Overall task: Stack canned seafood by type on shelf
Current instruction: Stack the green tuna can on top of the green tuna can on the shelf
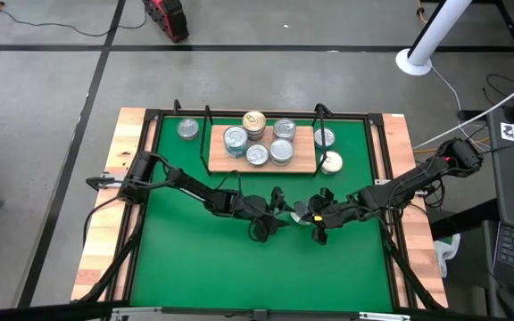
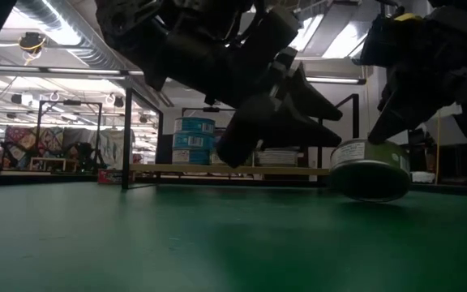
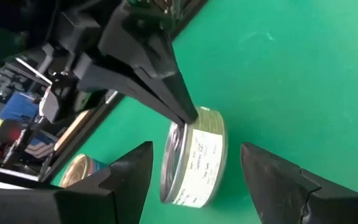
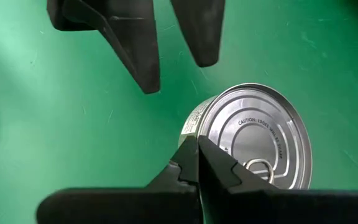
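Green mat over a wood-edged tabletop; workshop room behind, blurred.

Item: loose tin, flat, round, silver pull-tab lid, pale side label. Location: near the tabletop's middle, between the two hands, well near of the shelf. Appears tipped on its edge or slightly raised in the low view; which, cannot be told.

Left hand: fingers spread wide either side of the tin, not touching it.
Right hand: fingers shut together, tips pressed on the tin's rim, the rim held between them.

Shelf stock: several tins clustered on the board, one gold-lidded tin stacked higher; further tins on the mat to the shelf's left and right.

Handling, judged: rigid metal, light to moderate weight, smooth and likely slippery. Best taken across the side wall, jaws opposite each other; the lid offers no purchase.

Obscured: label print unreadable, so type unconfirmed; tin's underside hidden; shelf mostly blocked by the arms in the low view.
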`<state>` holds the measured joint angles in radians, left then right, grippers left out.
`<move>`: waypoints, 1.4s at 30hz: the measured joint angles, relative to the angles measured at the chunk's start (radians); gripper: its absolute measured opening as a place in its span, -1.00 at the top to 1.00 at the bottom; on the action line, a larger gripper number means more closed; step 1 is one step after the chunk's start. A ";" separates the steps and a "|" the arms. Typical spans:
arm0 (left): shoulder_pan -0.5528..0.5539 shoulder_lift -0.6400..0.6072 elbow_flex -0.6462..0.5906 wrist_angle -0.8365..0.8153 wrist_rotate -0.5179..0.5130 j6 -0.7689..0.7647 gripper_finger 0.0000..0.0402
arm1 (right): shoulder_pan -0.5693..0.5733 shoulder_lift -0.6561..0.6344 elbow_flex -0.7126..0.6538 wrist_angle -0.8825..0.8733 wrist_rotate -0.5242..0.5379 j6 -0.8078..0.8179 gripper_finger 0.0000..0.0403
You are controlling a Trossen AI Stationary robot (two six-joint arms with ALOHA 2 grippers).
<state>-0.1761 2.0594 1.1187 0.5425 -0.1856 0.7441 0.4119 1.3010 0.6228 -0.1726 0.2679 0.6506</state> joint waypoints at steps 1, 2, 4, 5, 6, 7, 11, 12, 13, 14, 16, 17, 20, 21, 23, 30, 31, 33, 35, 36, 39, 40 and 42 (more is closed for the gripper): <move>0.000 0.000 0.000 -0.001 0.000 0.000 -0.19 | 0.000 0.000 0.000 0.000 0.000 0.000 1.00; 0.000 0.000 0.000 -0.002 0.000 0.001 -0.19 | 0.000 0.000 0.000 0.000 0.000 0.000 1.00; 0.000 0.011 0.000 0.025 0.000 0.000 -0.19 | 0.000 0.000 0.000 0.000 0.000 0.000 1.00; 0.000 0.018 0.000 0.042 0.001 0.001 -0.19 | 0.000 0.000 0.001 0.000 0.000 0.000 1.00; 0.000 0.031 0.000 0.061 0.006 0.003 -0.19 | 0.000 0.000 0.001 0.000 0.000 0.000 1.00; 0.000 0.047 0.006 0.076 0.009 0.014 -0.19 | 0.000 -0.001 0.001 0.001 0.000 0.000 1.00; 0.000 0.094 0.035 0.080 0.001 0.058 -0.19 | 0.000 -0.001 0.001 0.007 -0.001 0.000 1.00; 0.000 0.100 0.043 0.083 0.000 0.064 -0.19 | 0.000 -0.001 0.001 0.007 0.000 0.000 1.00; 0.000 0.106 0.048 0.083 -0.001 0.073 -0.19 | 0.000 -0.001 0.001 0.008 -0.001 0.000 1.00; 0.000 0.114 0.057 0.085 -0.003 0.080 -0.19 | 0.000 -0.001 0.001 0.007 -0.001 0.000 1.00; 0.000 0.119 0.065 0.078 -0.011 0.093 -0.19 | 0.000 -0.001 0.001 0.008 -0.004 0.000 1.00; 0.001 0.119 0.068 0.076 -0.011 0.093 -0.19 | 0.000 -0.001 0.001 0.009 -0.007 0.000 1.00; 0.006 0.118 0.072 0.084 -0.011 0.094 -0.19 | 0.000 -0.001 0.001 0.016 -0.010 0.000 1.00; 0.009 0.118 0.072 0.083 -0.010 0.094 -0.19 | 0.000 -0.001 0.001 0.019 -0.010 0.000 1.00; 0.016 0.119 0.072 0.064 -0.007 0.094 -0.19 | 0.000 -0.001 0.001 0.019 -0.010 0.000 1.00; 0.036 0.145 0.076 0.076 0.001 0.090 -0.19 | 0.000 -0.001 0.001 0.031 -0.012 0.000 1.00; 0.036 0.145 0.076 0.072 0.001 0.093 -0.19 | 0.000 -0.001 0.001 0.035 -0.014 0.000 1.00; 0.035 0.145 0.076 0.072 0.001 0.093 -0.16 | 0.000 -0.001 0.001 0.041 -0.017 0.000 1.00; 0.034 0.145 0.076 0.077 0.001 0.093 -0.07 | 0.000 -0.001 0.001 0.045 -0.017 0.000 1.00; 0.033 0.145 0.076 0.079 0.001 0.094 -0.01 | 0.000 -0.001 0.001 0.044 -0.017 0.000 1.00; 0.033 0.145 0.076 0.068 0.001 0.085 0.20 | 0.000 -0.001 0.001 0.047 0.001 0.001 0.96; 0.033 0.145 0.076 0.062 0.001 0.075 0.27 | 0.000 -0.001 0.001 0.045 0.003 0.001 0.94; 0.032 0.144 0.076 0.054 -0.002 0.046 0.33 | 0.000 -0.001 0.001 0.047 0.003 0.001 0.87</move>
<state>-0.1438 2.2030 1.1946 0.5970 -0.1871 0.7903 0.4114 1.2999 0.6239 -0.1252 0.2710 0.6518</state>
